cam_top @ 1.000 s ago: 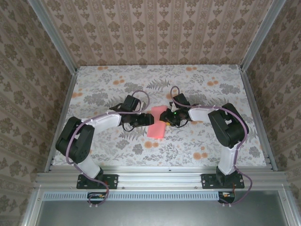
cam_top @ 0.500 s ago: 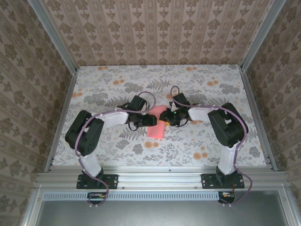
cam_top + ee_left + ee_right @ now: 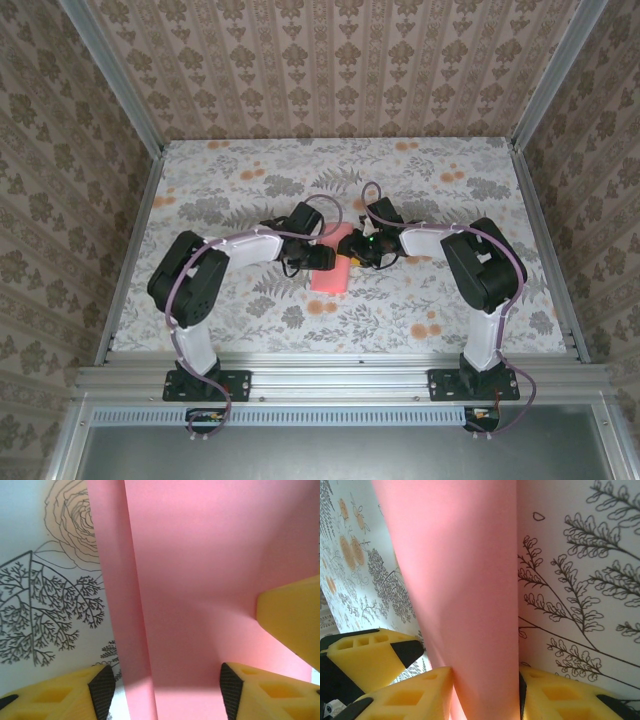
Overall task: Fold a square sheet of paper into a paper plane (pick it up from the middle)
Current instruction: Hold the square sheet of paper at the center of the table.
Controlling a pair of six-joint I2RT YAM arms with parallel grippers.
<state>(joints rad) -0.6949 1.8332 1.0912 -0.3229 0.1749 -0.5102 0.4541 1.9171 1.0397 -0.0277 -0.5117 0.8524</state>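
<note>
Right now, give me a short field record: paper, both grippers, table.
paper: coral-pink paper sheet, folded over with a long straight crease, mid-table between the arms
left gripper: open; one yellow finger beside the sheet, the other over it
right gripper: fingers on either side of the sheet, touching it; firm grip unclear
table: flower-print table cloth, sheet lying on it
fold status: still a blocky strip, not yet a pointed plane
</note>
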